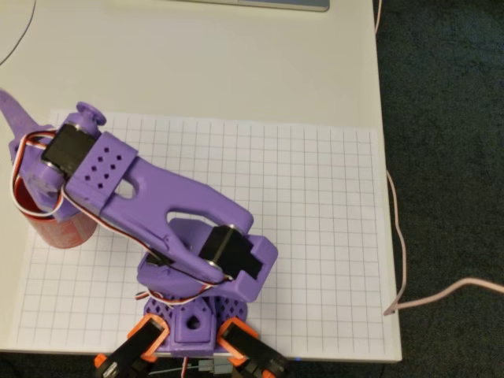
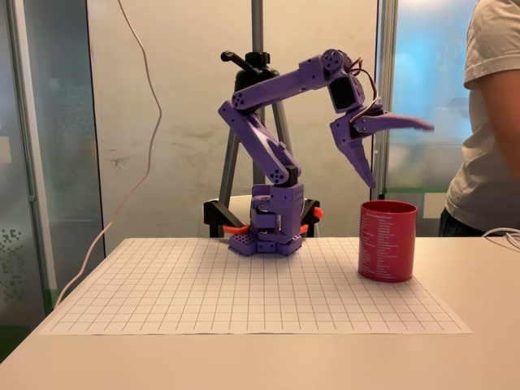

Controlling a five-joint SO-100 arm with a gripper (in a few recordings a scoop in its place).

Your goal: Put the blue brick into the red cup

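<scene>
Claw (image 2: 388, 154) above red cup (image 2: 387, 241)

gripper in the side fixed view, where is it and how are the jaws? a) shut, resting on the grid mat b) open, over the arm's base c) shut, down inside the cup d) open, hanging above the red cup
d: in the fixed view the gripper hangs above the red cup with its jaws spread wide, one finger pointing down toward the cup's rim and the other sticking out sideways.
</scene>
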